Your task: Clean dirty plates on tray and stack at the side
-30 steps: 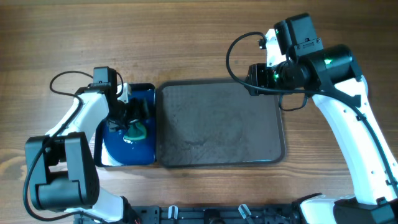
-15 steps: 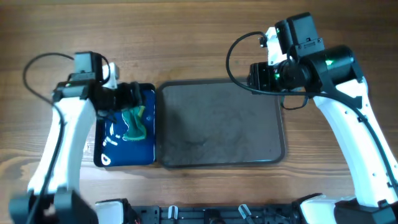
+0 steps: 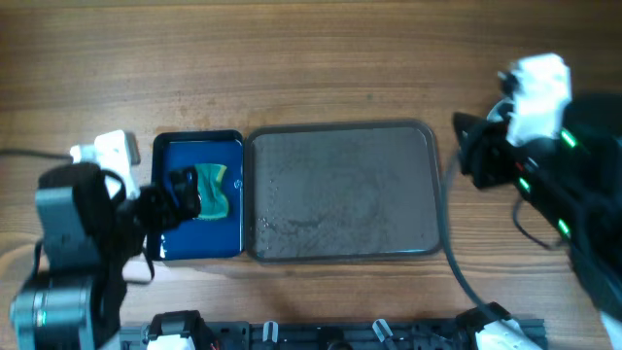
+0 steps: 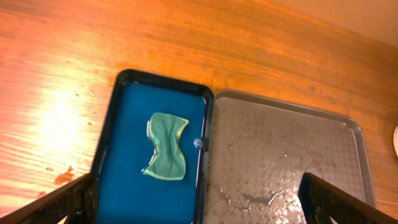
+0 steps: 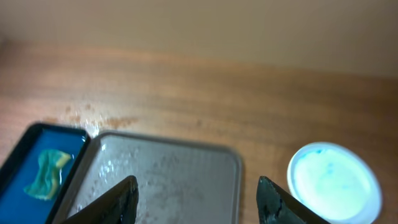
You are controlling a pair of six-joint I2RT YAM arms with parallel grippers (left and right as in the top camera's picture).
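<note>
My right pincer (image 5: 196, 190) hangs partly open and empty above the wet grey tray (image 5: 168, 180), and my left pincer (image 4: 199, 186), wide open, holds nothing over the green cloth (image 4: 166, 154) in the small blue tray (image 4: 127, 118). The grey tray carries no plate; one white plate (image 5: 334, 183) with a pale blue smear lies on the wooden surface (image 5: 186, 81) beyond its right end, and I cannot tell if others are under it. I judge it stiff, smooth, perhaps slippery and breakable, so I would take it by the rim.
</note>
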